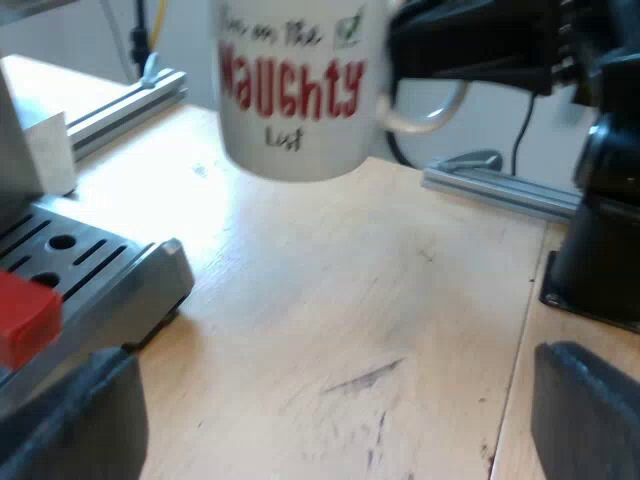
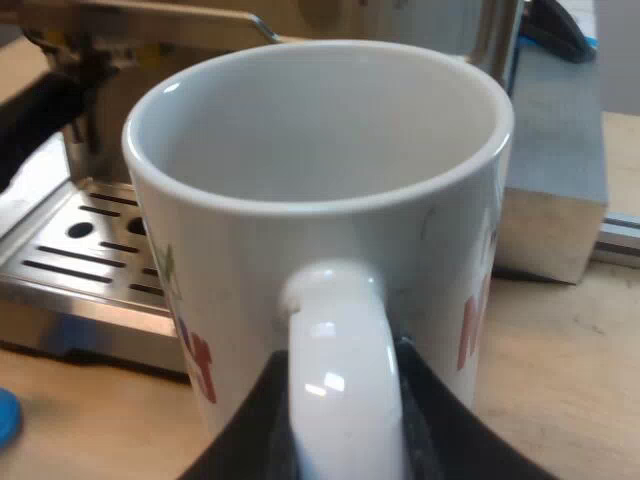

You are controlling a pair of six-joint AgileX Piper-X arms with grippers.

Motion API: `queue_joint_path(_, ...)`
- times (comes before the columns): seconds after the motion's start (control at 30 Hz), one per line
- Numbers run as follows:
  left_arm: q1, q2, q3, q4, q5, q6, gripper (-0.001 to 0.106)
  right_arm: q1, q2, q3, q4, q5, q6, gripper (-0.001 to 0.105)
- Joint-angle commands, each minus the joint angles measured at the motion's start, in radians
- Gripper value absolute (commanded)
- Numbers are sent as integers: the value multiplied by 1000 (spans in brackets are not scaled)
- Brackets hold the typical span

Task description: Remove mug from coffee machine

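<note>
The white mug [image 1: 292, 85], lettered in red and black, hangs in the air over the wooden table [image 1: 330, 300], away from the machine's drip tray [image 1: 85, 262]. My right gripper [image 1: 470, 40] holds it by the handle. Close up, the mug [image 2: 320, 180] is empty, and my right gripper [image 2: 340, 405] is shut on its handle with a black finger [image 2: 250, 435] on each side. My left gripper [image 1: 330, 430] stands open low over the table, nothing between its fingers, with the mug well beyond it.
The holder's red handle end [image 1: 25, 315] sticks out near the drip tray [image 2: 80, 240]. Metal rails [image 1: 500, 185] run along the table's edge, and a black arm base [image 1: 600, 250] stands by them. A blue object [image 2: 5, 415] lies on the table by the machine.
</note>
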Motion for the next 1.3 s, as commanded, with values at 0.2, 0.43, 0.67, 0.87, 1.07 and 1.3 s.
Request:
queue_joint_path(0.2,-15,6,-6,-121,3,-1,80,-2,-12,-12,240,52,214,0)
queue_joint_path(0.43,-15,75,-6,-145,3,-1,80,-50,-12,-9,356,50,265,0)
queue_joint_path(0.67,-15,128,-6,-211,3,-1,80,-189,-12,37,352,11,277,0)
queue_joint_path(0.87,-15,144,-6,-211,3,-1,80,-247,-12,100,254,-24,273,0)
queue_joint_path(1.07,-15,143,-6,-209,3,-1,80,-246,-12,169,126,-24,180,0)
queue_joint_path(1.3,-15,143,-6,-209,3,-1,80,-246,-12,240,-4,-1,164,0)
